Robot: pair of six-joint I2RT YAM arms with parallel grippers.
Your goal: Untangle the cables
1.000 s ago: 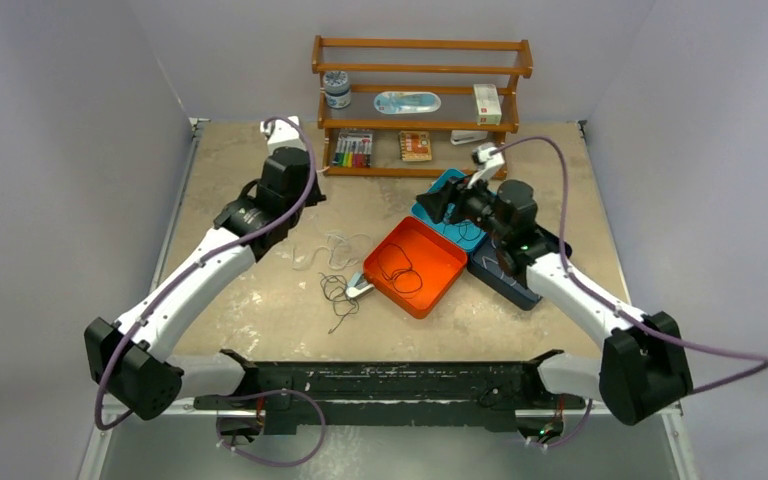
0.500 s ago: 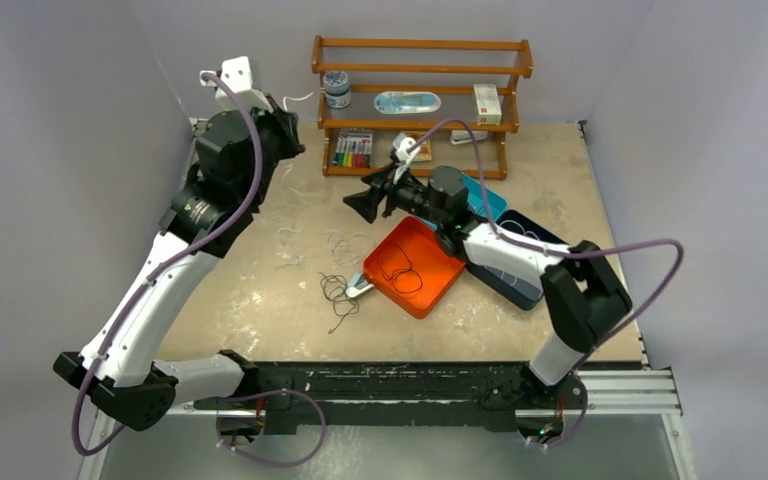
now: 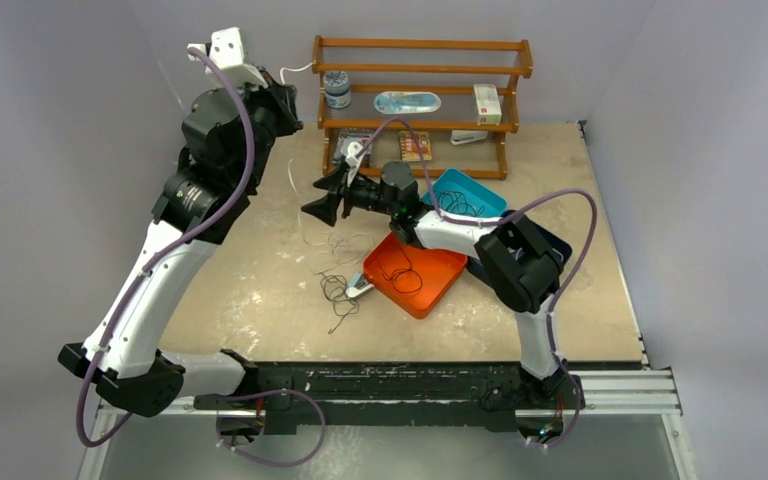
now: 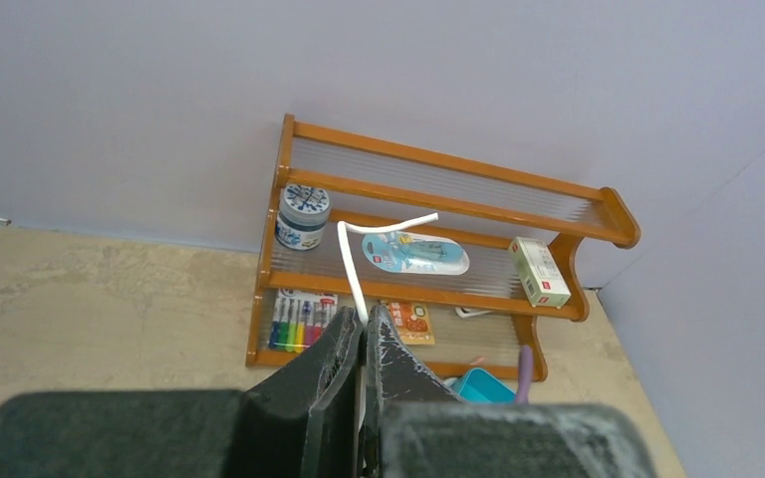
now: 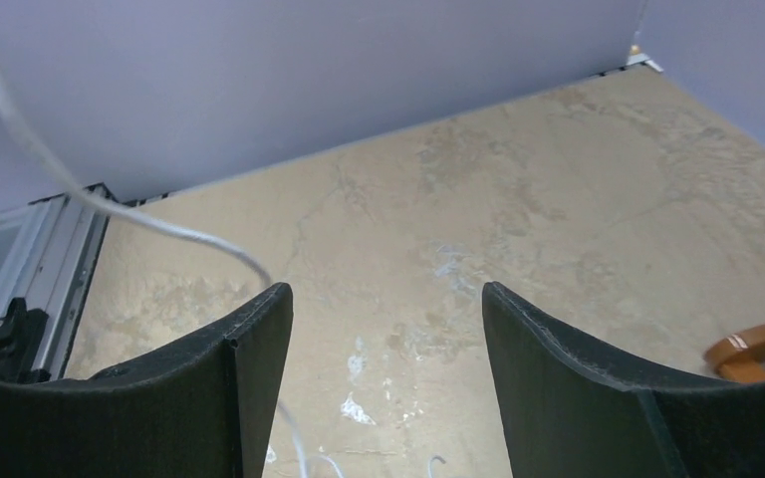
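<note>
- Top view: lilac walls, tan worktop, wood shelf at the back.
- The left arm is up high by the back-left wall. The left jaws are shut on a white cable. Its short end pokes out past them & the rest drops to a white heap on the worktop.
- The right arm reaches over the middle. The right jaws are apart, just beside the hanging bit, not on it.
- The orange tray has a black cable looped in it. The teal tray has a dark one too. Those 2 look sorted.
- A black knot of cable lies on the worktop near the orange tray. Not sorted yet.
- Left wrist view: shelf & wall behind. The jaws are pressed together w/ the white cable pinched in them, its end curling up.
- Right wrist view: bare worktop & wall. The jaws are wide apart w/ nothing in them. The white cable sweeps past the left one.
- My guess: approx half done. Left to do: pull the white one free of the heap, then the black knot.
</note>
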